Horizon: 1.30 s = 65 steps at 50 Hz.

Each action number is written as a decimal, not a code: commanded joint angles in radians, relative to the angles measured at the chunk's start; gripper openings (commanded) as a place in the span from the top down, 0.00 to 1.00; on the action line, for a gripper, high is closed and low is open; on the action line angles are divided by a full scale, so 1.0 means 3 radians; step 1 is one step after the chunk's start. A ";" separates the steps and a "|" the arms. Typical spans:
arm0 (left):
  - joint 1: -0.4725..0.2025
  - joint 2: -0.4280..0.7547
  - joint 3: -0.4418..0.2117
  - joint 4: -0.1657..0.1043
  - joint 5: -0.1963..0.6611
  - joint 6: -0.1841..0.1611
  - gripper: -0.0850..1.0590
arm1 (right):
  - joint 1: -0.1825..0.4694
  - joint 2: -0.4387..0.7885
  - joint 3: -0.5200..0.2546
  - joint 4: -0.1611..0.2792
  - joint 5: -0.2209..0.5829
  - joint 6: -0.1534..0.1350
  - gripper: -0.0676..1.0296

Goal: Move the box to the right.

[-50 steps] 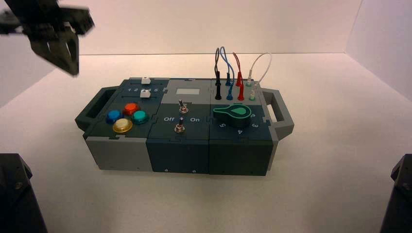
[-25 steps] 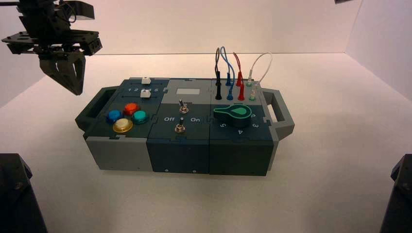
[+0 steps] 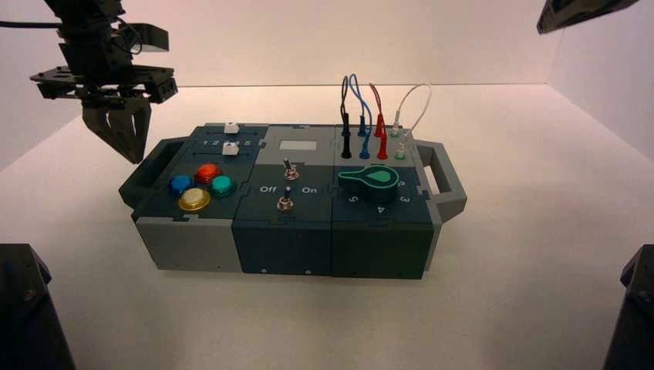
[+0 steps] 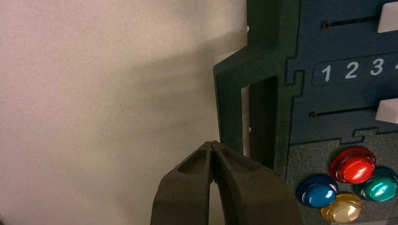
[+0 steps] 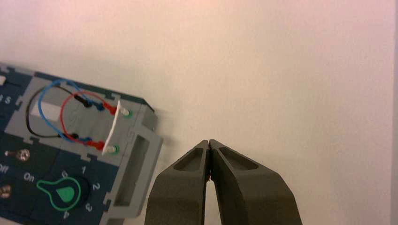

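Black and angular, the left arm's pincer [image 3: 136,160] has its fingers pressed together just left of the dark-green left handle of the box. Just beside that pincer, reaching away to its right, sits the large dark teal and grey rectangular panel box [image 3: 287,247], its domed blue button [image 3: 181,184] nearest; well beyond the box's right handle, the right arm's black pincer [image 5: 209,143] hangs raised, its fingers also pressed together
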 commanded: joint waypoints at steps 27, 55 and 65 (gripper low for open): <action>-0.0373 0.0128 -0.0164 -0.0005 -0.0005 0.0015 0.95 | 0.0015 0.0010 -0.0138 0.0220 0.0496 -0.0005 0.96; -0.0997 0.0378 -0.0476 -0.0159 0.0041 -0.0015 0.95 | 0.0015 0.0010 -0.0143 0.0245 0.0685 -0.0010 0.96; -0.1207 0.0399 -0.0537 -0.0199 0.0056 -0.0010 0.95 | 0.0015 0.0010 -0.0143 0.0251 0.0711 -0.0010 0.96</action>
